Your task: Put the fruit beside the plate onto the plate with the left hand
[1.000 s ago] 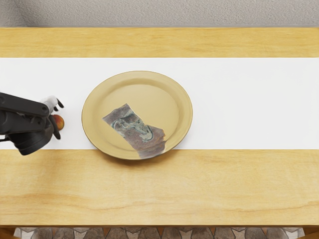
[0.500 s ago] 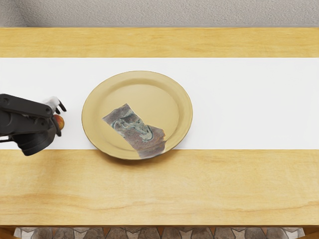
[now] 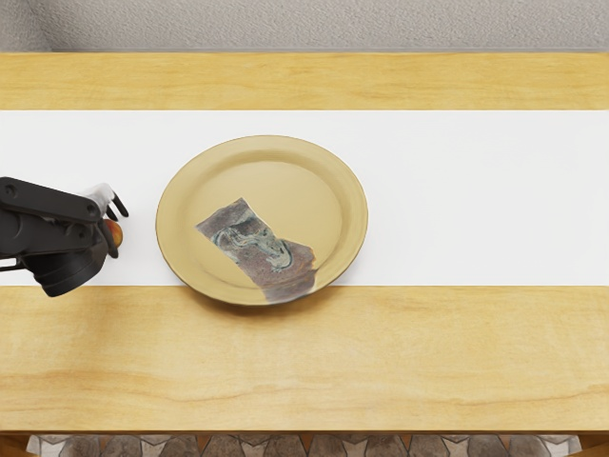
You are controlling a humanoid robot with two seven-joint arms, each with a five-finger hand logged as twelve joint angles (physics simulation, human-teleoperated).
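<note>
My left robot hand (image 3: 101, 227) is curled around the fruit (image 3: 115, 232), with dark fingertips above and below it. The fruit sits in my grip over the white cloth (image 3: 476, 190), beside the plate and not on it. Just past my fingertips, with a narrow gap between, is the plate (image 3: 173, 188). A grey-brown patterned scrap (image 3: 257, 249) lies on its near half. The table (image 3: 381, 352) spreads beyond. My palm hides most of the fruit, leaving only an orange-red sliver. My arm is cut off at the edge.

The table (image 3: 304, 362) is grained wood, the runner (image 3: 476, 190) matt white, the plate (image 3: 276, 171) smooth, the fruit (image 3: 115, 231) smooth-skinned.
</note>
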